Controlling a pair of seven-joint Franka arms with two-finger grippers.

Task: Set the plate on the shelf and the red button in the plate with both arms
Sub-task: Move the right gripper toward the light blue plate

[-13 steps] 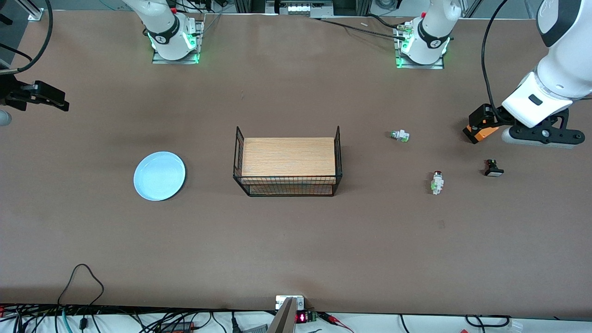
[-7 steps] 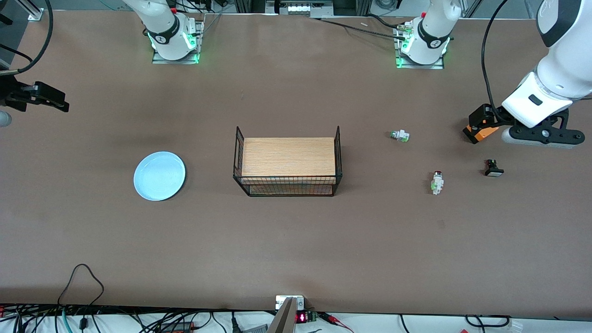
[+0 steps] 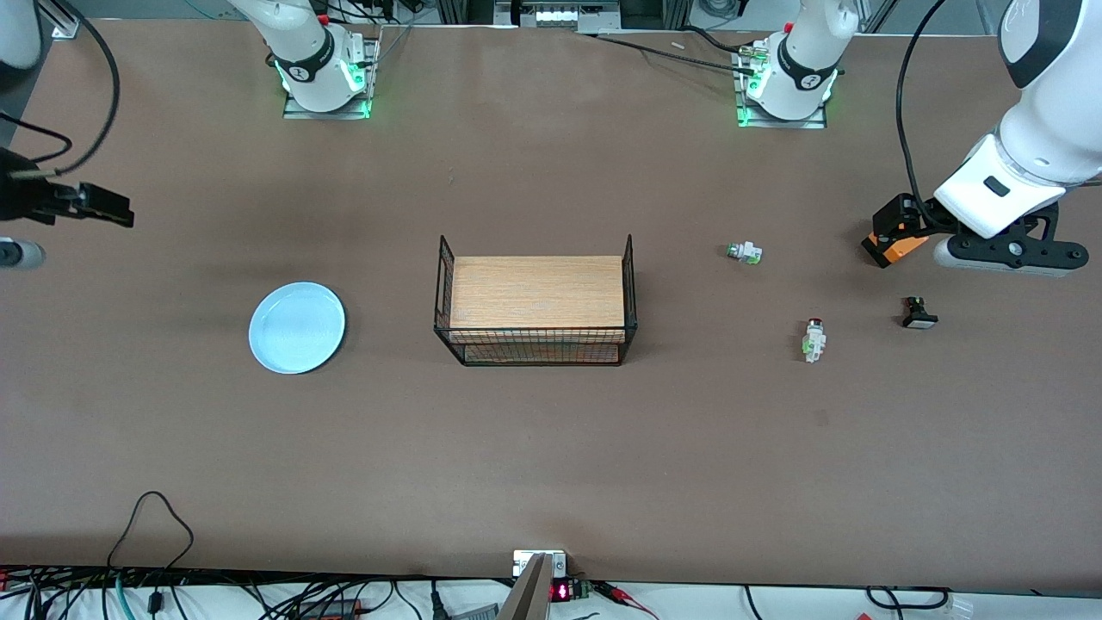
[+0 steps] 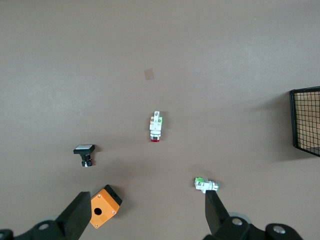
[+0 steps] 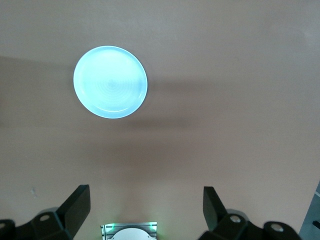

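Note:
The pale blue plate lies flat on the table toward the right arm's end; it also shows in the right wrist view. The red button lies on its side toward the left arm's end, and in the left wrist view. My right gripper is open and empty, up over the table's edge at the right arm's end, apart from the plate. My left gripper is open and empty, high over the left arm's end, above an orange box.
A black wire rack with a wooden top stands mid-table. Near the red button lie a white switch with silvery-green cap, a black switch with white face and an orange box with a hole.
My right gripper has shifted a little toward the front camera along the table's end. The left arm and all objects have not moved.

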